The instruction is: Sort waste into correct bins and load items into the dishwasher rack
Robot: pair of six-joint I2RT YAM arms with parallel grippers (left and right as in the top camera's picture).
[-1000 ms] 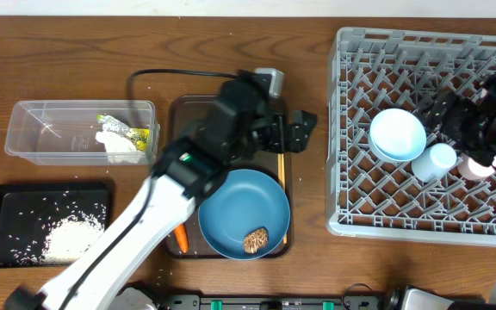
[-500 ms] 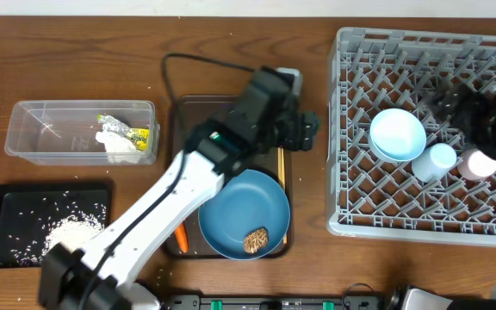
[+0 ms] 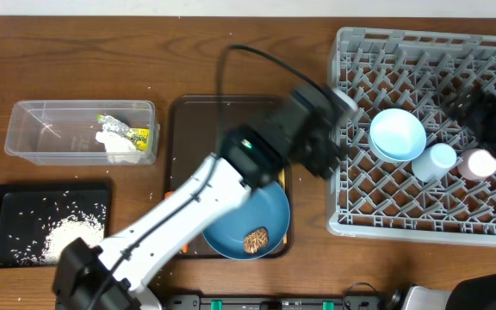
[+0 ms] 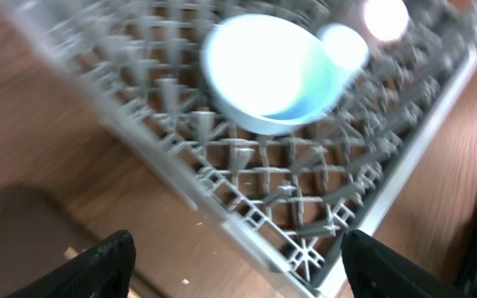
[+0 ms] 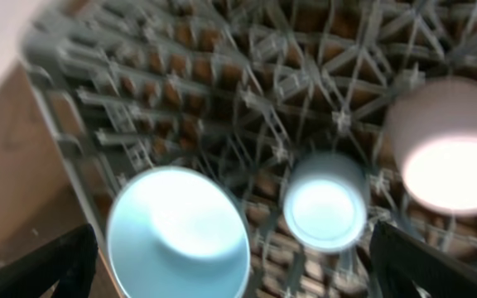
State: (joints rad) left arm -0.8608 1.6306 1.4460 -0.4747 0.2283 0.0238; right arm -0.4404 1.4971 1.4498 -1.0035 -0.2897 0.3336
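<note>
Overhead, the left gripper (image 3: 325, 155) hangs at the left rim of the dishwasher rack (image 3: 351, 220), white bowl (image 3: 397, 134) just ahead of it and the blue plate (image 3: 274, 211) with the brown food piece (image 3: 256, 240) back under its arm, while the right gripper (image 3: 489, 116) hovers just beside the light blue cup (image 3: 439, 158) and pink cup (image 3: 479, 163). Left wrist view, blurred: jaws spread wide, nothing between them, rack edge below, bowl ahead. Right wrist view: jaws wide and empty too, bowl and both cups in the rack beneath.
</note>
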